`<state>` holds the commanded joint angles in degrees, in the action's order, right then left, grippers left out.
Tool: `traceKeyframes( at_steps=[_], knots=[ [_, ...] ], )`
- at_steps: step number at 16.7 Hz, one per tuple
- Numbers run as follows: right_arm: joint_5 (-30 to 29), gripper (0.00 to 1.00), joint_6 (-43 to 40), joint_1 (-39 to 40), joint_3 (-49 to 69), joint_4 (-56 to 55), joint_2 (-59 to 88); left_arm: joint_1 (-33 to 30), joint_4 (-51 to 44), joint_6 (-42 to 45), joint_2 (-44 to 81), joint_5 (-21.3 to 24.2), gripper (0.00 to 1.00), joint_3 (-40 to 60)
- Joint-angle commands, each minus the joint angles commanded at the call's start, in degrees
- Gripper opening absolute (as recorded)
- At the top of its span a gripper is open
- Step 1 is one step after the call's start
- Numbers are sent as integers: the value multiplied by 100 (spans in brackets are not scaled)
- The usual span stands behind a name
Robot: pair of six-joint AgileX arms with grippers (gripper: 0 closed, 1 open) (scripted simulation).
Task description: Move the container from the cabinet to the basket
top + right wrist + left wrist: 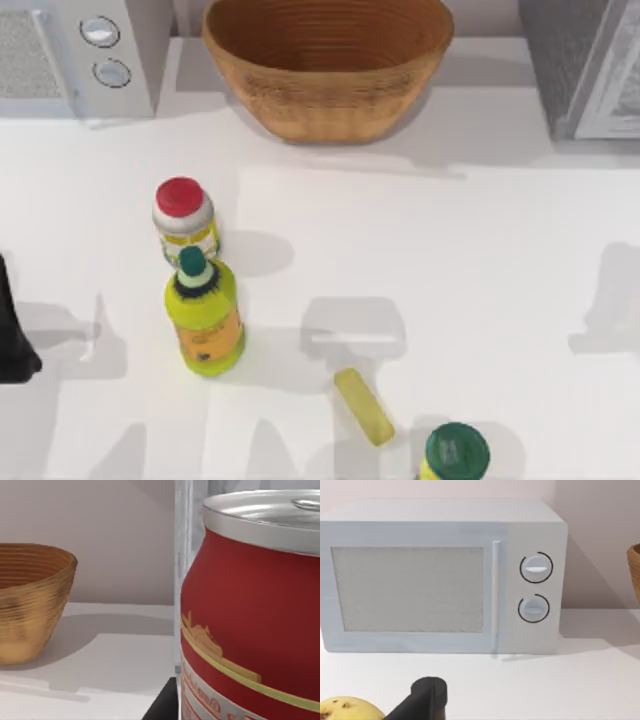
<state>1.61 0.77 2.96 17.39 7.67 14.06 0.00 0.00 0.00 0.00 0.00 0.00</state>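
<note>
One red-sided can with a shiny silver top [250,605] looms close in the right wrist view, cut off at the frame's edges, just beside the grey speckled cabinet's pale door frame [183,555]. Whether the right end effector grips it, I cannot tell. Farther off, on the white surface [420,250], sits the tan woven wicker basket [328,65]. The left arm [12,330] is parked at the left edge, mostly out of frame.
</note>
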Motion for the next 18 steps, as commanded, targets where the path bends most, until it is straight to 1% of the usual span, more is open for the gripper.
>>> traceKeyframes(
  at_steps=[2,4,7,14,18],
  knots=[
    [-28,0,-30,-137,-797,-336,-622,0,0,0,0,0,100,0],
    [-88,0,-56,-232,-1354,-587,-1081,0,0,0,0,0,100,0],
    [-159,0,-77,-295,-1732,-764,-1400,0,0,0,0,0,100,0],
    [-172,0,-64,-252,-1719,-773,-1308,0,0,0,0,0,100,0],
    [-433,0,-54,52,-913,-1022,-481,0,0,0,0,0,100,0]
  ],
)
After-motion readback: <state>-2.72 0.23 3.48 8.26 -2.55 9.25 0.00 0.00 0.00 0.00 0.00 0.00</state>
